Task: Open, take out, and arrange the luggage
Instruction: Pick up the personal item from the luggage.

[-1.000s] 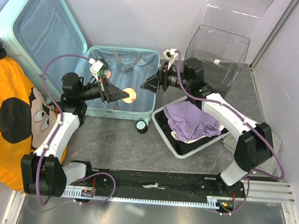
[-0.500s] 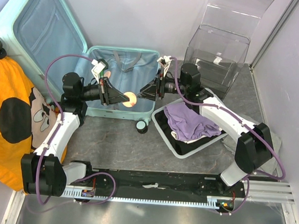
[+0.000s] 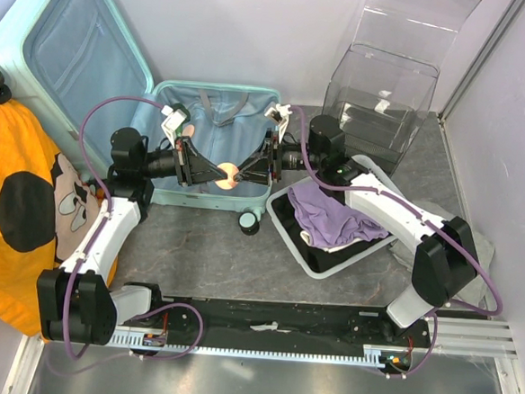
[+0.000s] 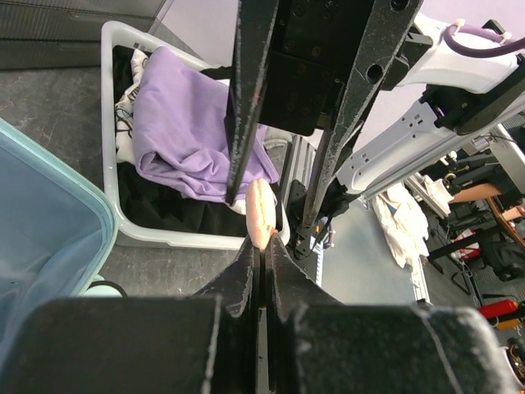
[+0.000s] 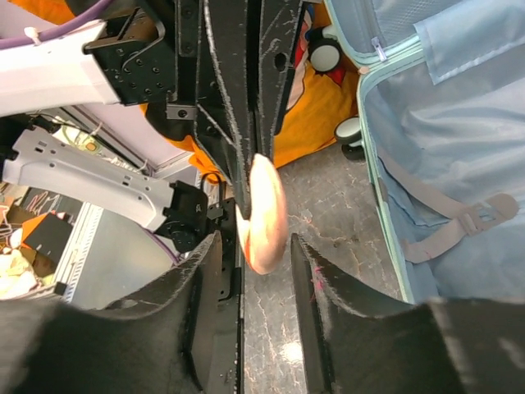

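Note:
The mint luggage (image 3: 214, 138) lies open at the back, its lid (image 3: 83, 49) leaning up on the left and its pale blue lining (image 5: 443, 123) bare. Over its front edge my left gripper (image 3: 217, 170) is shut on a flat, round peach-coloured piece (image 3: 229, 172), pinching its left edge. My right gripper (image 3: 246, 170) faces it from the right. Its jaws stand open on either side of the piece (image 5: 267, 213), with a gap on each side.
A white basket (image 3: 306, 250) with a purple cloth (image 3: 334, 211) on dark clothes sits right of the luggage. A clear plastic box (image 3: 387, 88) stands at the back right. An orange cartoon-mouse cloth (image 3: 19, 198) covers the left.
My right gripper has moved left to the piece held by the left gripper, and its jaws have narrowed around it. The left gripper has stayed shut and nearly still.

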Tool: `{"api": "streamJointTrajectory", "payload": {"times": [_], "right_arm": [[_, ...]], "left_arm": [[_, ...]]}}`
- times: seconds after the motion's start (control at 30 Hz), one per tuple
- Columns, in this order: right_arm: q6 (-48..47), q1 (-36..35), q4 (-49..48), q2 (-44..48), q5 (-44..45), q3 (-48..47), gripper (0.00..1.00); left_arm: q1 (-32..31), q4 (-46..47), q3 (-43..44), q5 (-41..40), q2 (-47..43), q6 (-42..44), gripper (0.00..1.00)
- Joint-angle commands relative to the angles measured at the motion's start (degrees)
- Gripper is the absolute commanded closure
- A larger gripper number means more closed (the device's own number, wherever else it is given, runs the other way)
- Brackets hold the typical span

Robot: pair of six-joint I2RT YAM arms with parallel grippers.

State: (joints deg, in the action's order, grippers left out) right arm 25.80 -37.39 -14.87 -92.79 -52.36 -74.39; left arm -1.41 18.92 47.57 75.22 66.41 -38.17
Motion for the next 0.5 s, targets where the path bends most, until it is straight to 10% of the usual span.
{"api": "streamJointTrajectory", "payload": {"times": [0.0,0.3,0.47], "right_arm": [[0.56,-0.93,-4.37,0.77,-2.31,0.12,0.58],[0.83,-1.11,-5.79,1.03,-0.03,0.39,1.00],[-10.57,-0.06,7.56,3.14,11.55,-2.69,1.00]], "left_arm": [[-0.35,-0.11,0.24,1.16,0.56,2.40,0.98],[-0.35,-1.68,0.06,1.07,0.30,4.07,0.96],[0.00,-10.20,1.99,-2.79,-2.68,12.39,0.38]]}}
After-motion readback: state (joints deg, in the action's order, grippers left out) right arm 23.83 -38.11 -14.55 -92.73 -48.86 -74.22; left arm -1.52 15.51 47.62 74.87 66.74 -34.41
